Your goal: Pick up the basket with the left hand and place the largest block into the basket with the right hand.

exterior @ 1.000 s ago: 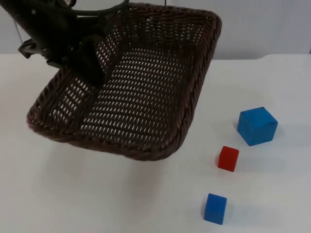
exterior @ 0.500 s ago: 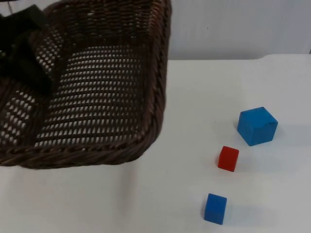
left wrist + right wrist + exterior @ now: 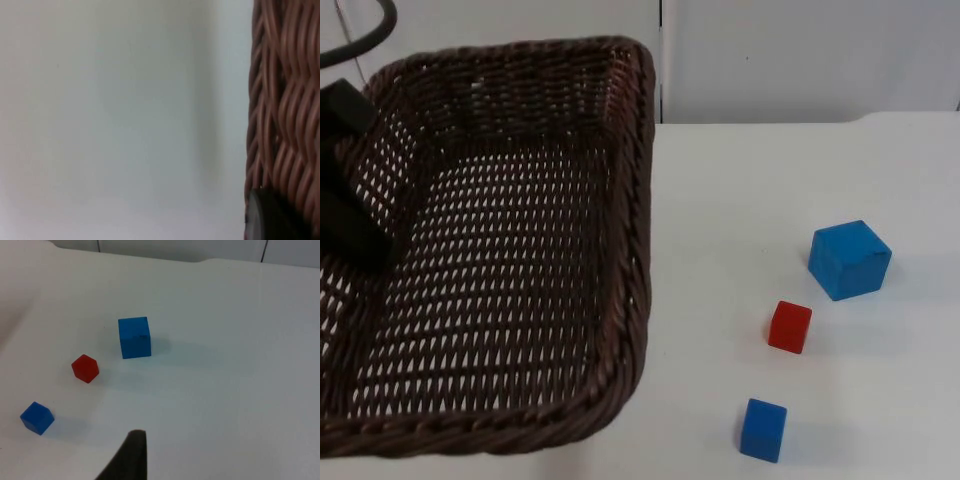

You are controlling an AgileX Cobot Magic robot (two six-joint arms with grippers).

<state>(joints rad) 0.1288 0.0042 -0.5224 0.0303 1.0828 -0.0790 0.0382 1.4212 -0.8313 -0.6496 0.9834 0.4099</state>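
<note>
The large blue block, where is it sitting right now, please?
In the top view the large blue block sits on the table's right side, just beyond the red block.

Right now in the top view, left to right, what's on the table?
Brown wicker basket, held by the left gripper → small blue block → red block → large blue block.

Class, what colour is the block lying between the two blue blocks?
Red. The middle block shows best in the top view.
</note>
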